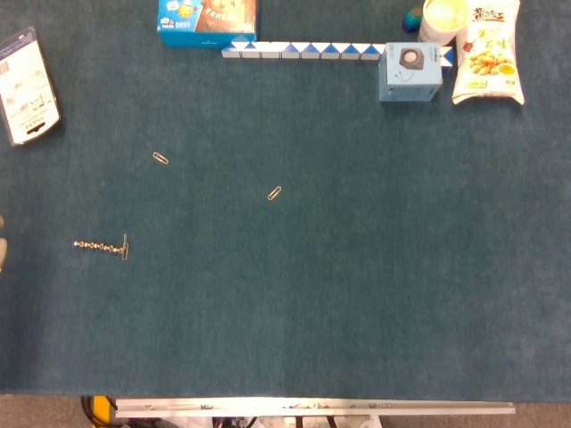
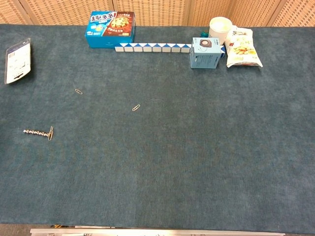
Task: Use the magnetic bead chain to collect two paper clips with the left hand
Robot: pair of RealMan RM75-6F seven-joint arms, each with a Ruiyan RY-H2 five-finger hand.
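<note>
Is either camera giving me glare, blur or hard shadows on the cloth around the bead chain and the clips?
Head view: even light, sharp; the silver magnetic bead chain and two loose wire paper clips cast almost no shadow; bright glare only along the metal table edge at the bottom. Chest view: equally flat light, but chain and clips show small and fine.

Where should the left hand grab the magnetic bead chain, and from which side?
Pinch the bare left end of the magnetic bead chain, coming from the left. It lies flat, running left-right, and a paper clip seems stuck crosswise at its right end, so that end should probably stay free as the working tip.
</note>
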